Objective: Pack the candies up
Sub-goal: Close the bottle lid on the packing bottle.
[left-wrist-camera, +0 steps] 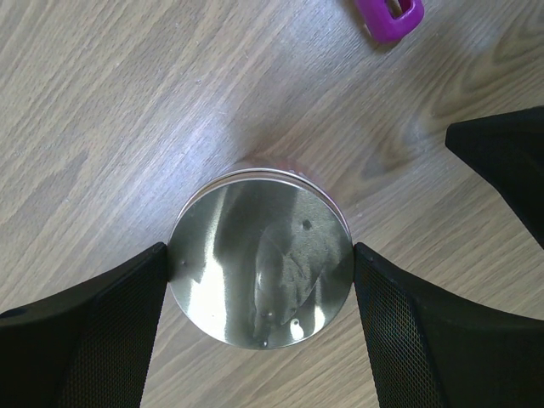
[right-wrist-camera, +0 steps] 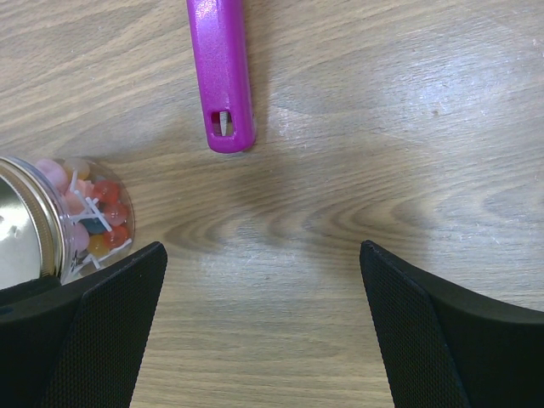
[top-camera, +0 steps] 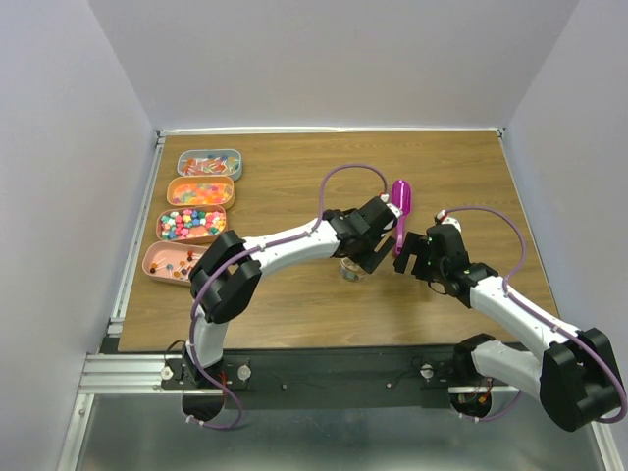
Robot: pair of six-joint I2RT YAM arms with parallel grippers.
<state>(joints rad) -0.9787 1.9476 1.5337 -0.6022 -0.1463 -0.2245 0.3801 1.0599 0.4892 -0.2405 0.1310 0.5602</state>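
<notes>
Far left on the table (top-camera: 461, 186), four trays (top-camera: 155, 258) hold loose candies (top-camera: 191, 223), mid-table the left gripper (left-wrist-camera: 259, 253) clamps both sides of a silver-lidded jar (left-wrist-camera: 262, 280) with more candies inside — and just right of it, near the magenta scoop (right-wrist-camera: 221, 72), the right gripper (right-wrist-camera: 263, 255) gapes wide, holding nothing.

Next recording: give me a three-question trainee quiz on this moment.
1. True or false: the right pincer holds the magenta scoop.
2. How many trays of candies are on the table?
3. The left pincer grips: A) a tray, B) the lidded jar, C) the scoop.
Key: 1 false, the scoop lies free on the table and that pincer is open; 2 four; 3 B.
</notes>
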